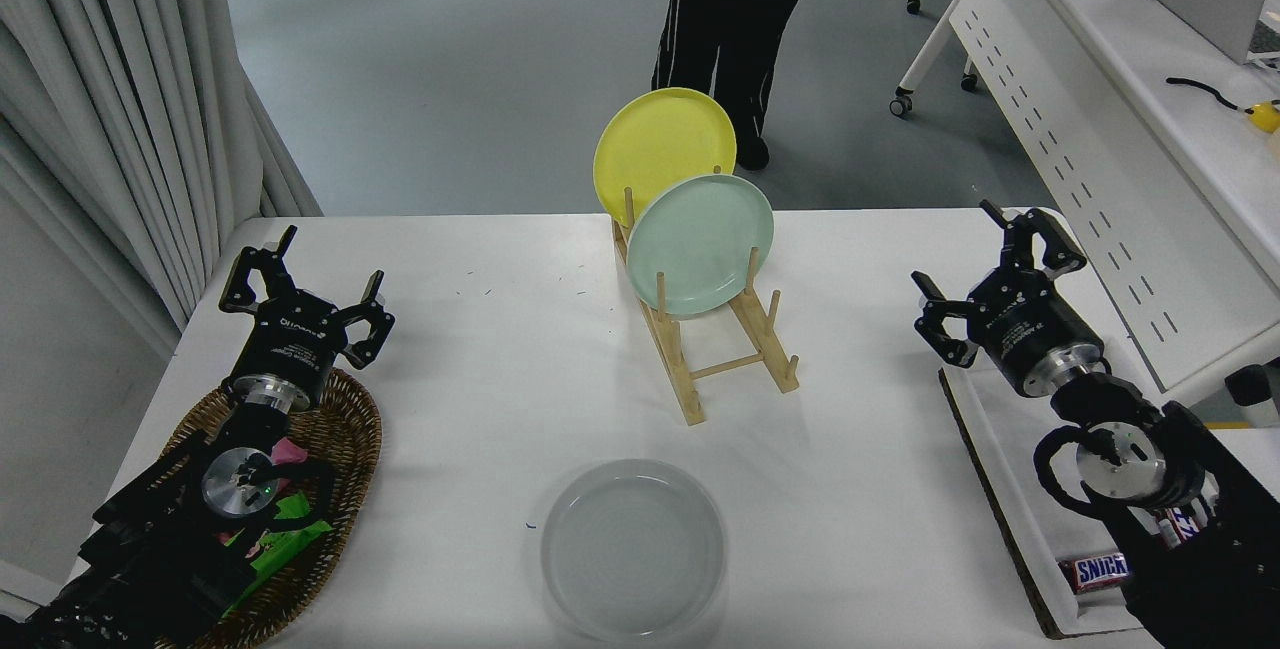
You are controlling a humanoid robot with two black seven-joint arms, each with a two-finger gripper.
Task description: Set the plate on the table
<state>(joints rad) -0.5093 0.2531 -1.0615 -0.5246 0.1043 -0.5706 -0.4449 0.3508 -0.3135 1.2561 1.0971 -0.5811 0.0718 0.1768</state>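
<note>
The pale grey plate [632, 549] lies flat on the white table [500, 369] near the front edge, with nothing touching it. My right gripper [985, 274] is open and empty at the table's right side, far from the plate and above the tray's far end. My left gripper [300, 294] is open and parked at the table's far left, beyond a wicker basket.
A wooden rack [715, 349] at the table's middle back holds a mint green plate [700, 244] and a yellow plate [663, 151] upright. A wicker basket [335, 449] with snack packets sits left. A white tray [1010, 459] with a candy bar sits right. A person [735, 19] stands beyond the table.
</note>
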